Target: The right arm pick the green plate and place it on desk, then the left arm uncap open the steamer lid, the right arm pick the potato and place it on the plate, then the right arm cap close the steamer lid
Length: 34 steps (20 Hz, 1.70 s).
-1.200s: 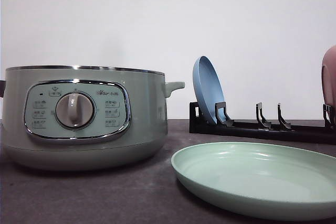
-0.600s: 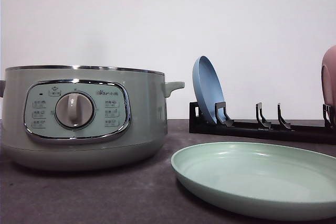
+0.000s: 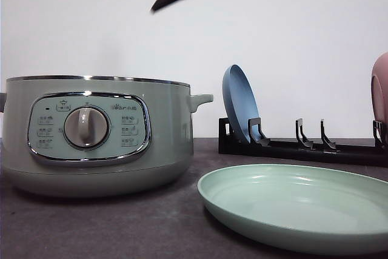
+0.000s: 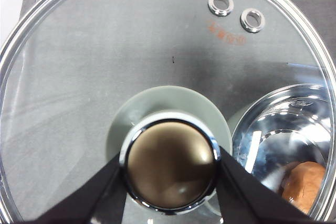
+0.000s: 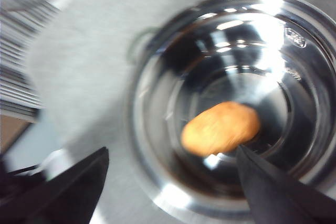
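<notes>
The left gripper (image 4: 170,182) clamps the steamer lid (image 4: 157,51) by its knob, raised off the steamer (image 3: 97,131). The right gripper (image 5: 170,182), jaws spread, hangs above the potato (image 5: 220,128) inside; the green plate (image 3: 297,207) lies on the table (image 3: 109,222)

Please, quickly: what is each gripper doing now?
Left gripper: shut on the steamer lid knob.
Right gripper: open, holding nothing, above the potato.

Sage-green steamer (image 3: 97,134) with chrome-framed panel, orange-brown potato (image 5: 220,127) below the black right gripper (image 5: 173,182) jaws, clear steamer lid (image 4: 105,51) with green knob in the black left gripper (image 4: 170,171), mint green plate (image 3: 297,207), dark grey mottled desk (image 3: 121,225), blue plate (image 3: 239,102)
</notes>
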Tool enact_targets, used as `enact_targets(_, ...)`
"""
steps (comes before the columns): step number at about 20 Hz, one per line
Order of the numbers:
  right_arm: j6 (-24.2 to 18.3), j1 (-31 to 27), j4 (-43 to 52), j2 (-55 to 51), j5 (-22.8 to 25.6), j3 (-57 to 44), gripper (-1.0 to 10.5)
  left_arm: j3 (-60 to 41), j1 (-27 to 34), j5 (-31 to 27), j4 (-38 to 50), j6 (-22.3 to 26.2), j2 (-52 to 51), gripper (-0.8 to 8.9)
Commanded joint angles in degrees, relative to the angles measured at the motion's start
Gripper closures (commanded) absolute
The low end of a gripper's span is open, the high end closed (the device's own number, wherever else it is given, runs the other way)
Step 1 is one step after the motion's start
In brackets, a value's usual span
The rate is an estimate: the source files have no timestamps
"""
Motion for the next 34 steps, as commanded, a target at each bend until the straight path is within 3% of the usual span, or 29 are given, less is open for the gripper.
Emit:
enact_targets(1,1.33,1.77,-0.07,5.99,3.28,4.26,5.6,2.58,0.15,-0.07,-1.75,-0.11,-0.44,8.05)
enact_targets(9,4.9,4.28,-0.09,17.81,12.0,8.2,4.7,2.58,0.15,-0.02,-1.75,-0.13,-0.44,8.05)
enact_targets(28,5.73,6.16,-1.22,25.46,14.97,8.2,4.6,2.58,-0.02,1.09,-1.75,-0.13,-0.44,8.05)
enact_targets(34,4.61,6.16,-0.66,25.31,14.86,8.2,8.1,2.58,0.0,1.16,-1.73,-0.11,-0.44,8.05)
